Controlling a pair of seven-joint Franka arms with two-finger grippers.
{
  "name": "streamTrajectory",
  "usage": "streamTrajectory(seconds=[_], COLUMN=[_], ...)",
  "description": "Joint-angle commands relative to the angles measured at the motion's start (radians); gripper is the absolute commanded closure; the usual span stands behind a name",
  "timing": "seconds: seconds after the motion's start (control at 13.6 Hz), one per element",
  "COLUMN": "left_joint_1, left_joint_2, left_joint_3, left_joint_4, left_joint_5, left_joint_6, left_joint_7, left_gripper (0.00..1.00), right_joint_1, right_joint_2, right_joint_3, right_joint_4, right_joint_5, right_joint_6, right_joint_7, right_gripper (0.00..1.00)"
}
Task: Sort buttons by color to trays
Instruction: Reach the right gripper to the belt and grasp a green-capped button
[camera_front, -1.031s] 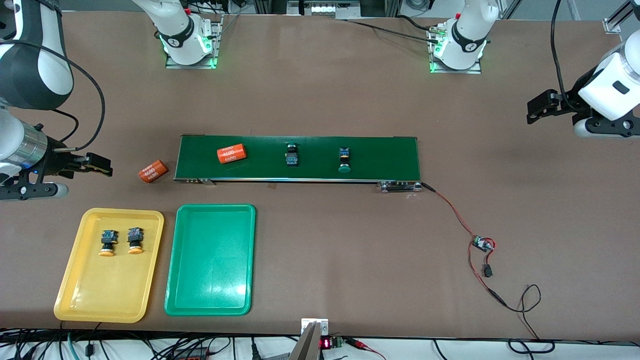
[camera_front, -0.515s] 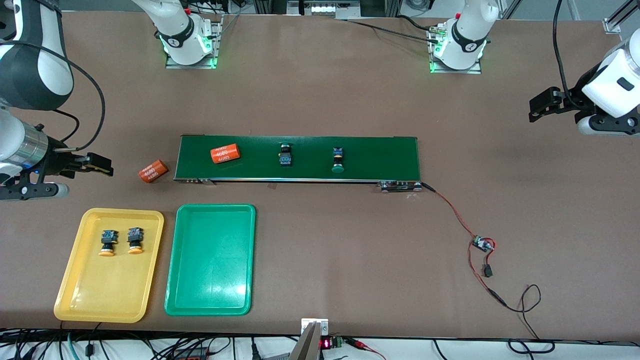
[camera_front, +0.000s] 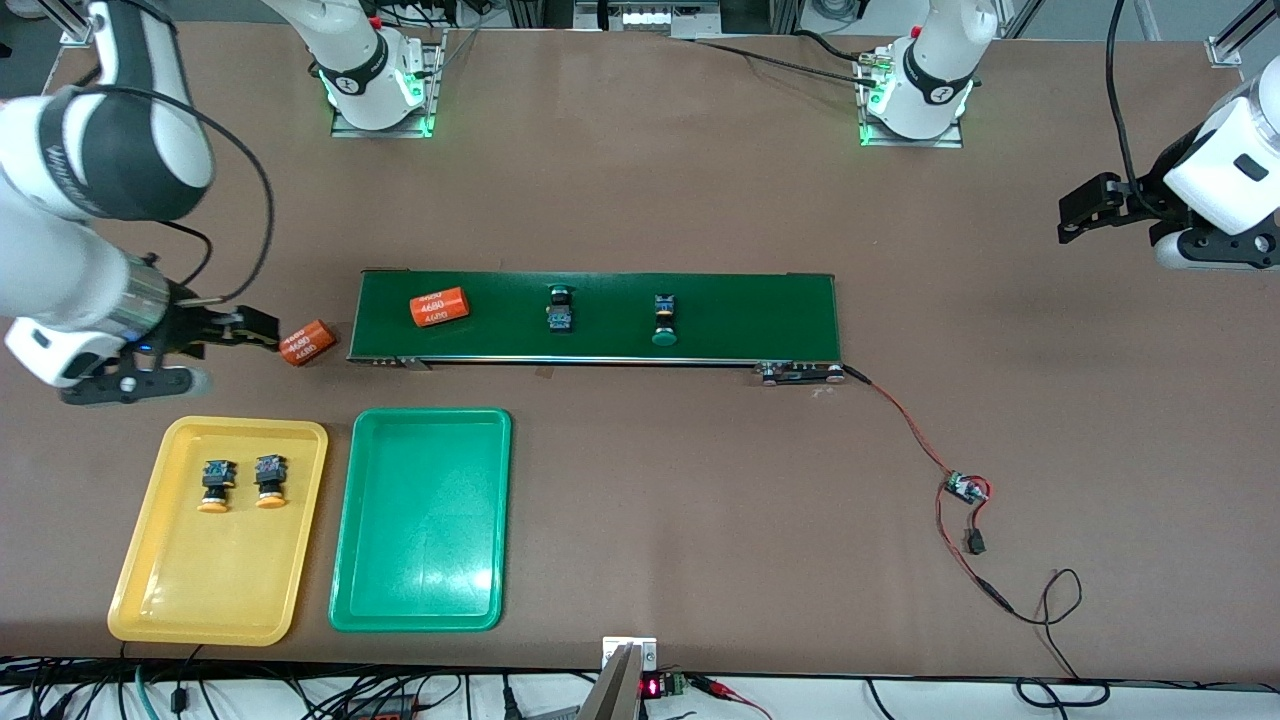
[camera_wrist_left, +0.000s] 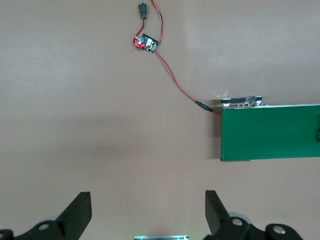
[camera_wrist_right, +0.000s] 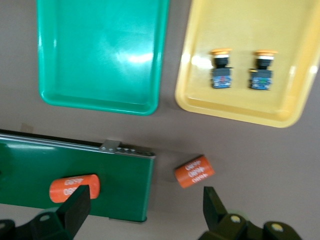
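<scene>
Two green-capped buttons lie on the dark green belt (camera_front: 750, 315), one (camera_front: 560, 308) nearer the right arm's end than the other (camera_front: 663, 320). Two yellow-orange buttons (camera_front: 213, 485) (camera_front: 269, 481) rest in the yellow tray (camera_front: 200, 580), also seen in the right wrist view (camera_wrist_right: 221, 70) (camera_wrist_right: 265, 72). The green tray (camera_front: 420, 540) beside it holds nothing. My right gripper (camera_front: 255, 330) (camera_wrist_right: 145, 197) hangs open over the table just off the belt's end. My left gripper (camera_front: 1085, 210) (camera_wrist_left: 148, 200) waits open over bare table at the left arm's end.
One orange cylinder (camera_front: 439, 306) rides the belt near the right arm's end; another (camera_front: 306, 342) lies on the table off that end, close to the right gripper. A red wire runs from the belt to a small circuit board (camera_front: 965, 488).
The right arm has swung toward the belt's end, its gripper now close to the loose orange cylinder. The cylinder and both green buttons on the belt have drifted toward the right arm's end.
</scene>
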Motion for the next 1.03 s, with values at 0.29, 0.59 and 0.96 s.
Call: streamTrajectory(seconds=[0.29,0.59,0.96], left_joint_1=[-0.006,-0.006,-0.016], left_joint_2=[0.006,0.006,0.006], left_joint_3=[0.003,0.001,-0.006], left_joint_4=[0.027,0.029,0.029], left_joint_5=[0.015,0.017,0.018], left_joint_6=[-0.026,-0.028,-0.046], left_joint_7=[0.014,0.014,0.009], left_gripper=[0.0,0.0,0.0], right_joint_1=[0.214,0.248,0.32], right_joint_2=[0.002,-0.001,0.016], right_joint_3=[0.001,0.082,0.1], right_joint_4=[-0.137,-0.286,-0.335], right_joint_5=[0.013,0.042,0.044], right_joint_6=[0.106,0.281,0.336], right_joint_7=[0.324,0.395,0.494], right_gripper=[0.0,0.0,0.0])
